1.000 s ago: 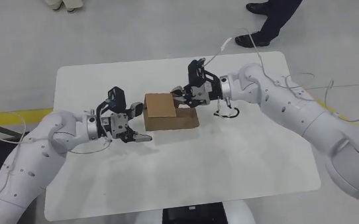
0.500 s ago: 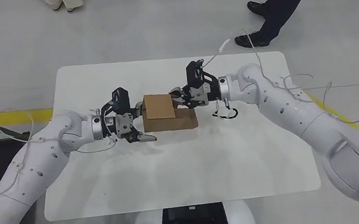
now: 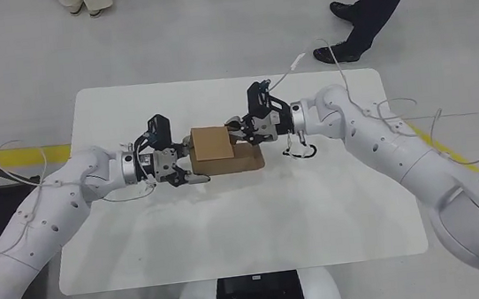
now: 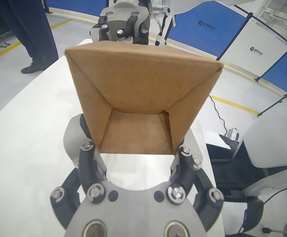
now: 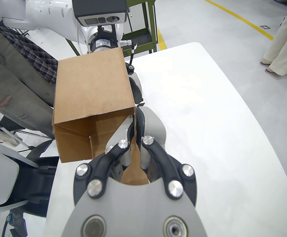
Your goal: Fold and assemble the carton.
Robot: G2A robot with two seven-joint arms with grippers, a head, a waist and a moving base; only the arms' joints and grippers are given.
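A brown carton (image 3: 217, 143) is held in the air above the middle of the white table (image 3: 231, 230), only the end at my right gripper open. My left gripper (image 3: 190, 166) is open at one end, its fingers straddling the lower corners of the carton (image 4: 143, 85). From the left wrist view I look at the closed end, with side flaps folded inward. At the opposite end my right gripper (image 3: 239, 132) is shut on the edge of a side wall of the carton (image 5: 89, 85), pinched between the fingertips (image 5: 135, 132). A bottom flap lies flat under that gripper.
A small black cable loop (image 3: 302, 151) hangs from the right wrist. A person's legs (image 3: 366, 10) stand on the floor beyond the far right corner. A green frame (image 5: 143, 33) stands past the table's left edge.
My left gripper has slid toward the carton and its open fingers now flank the carton's end. The right gripper has held its grip, shifting only slightly.
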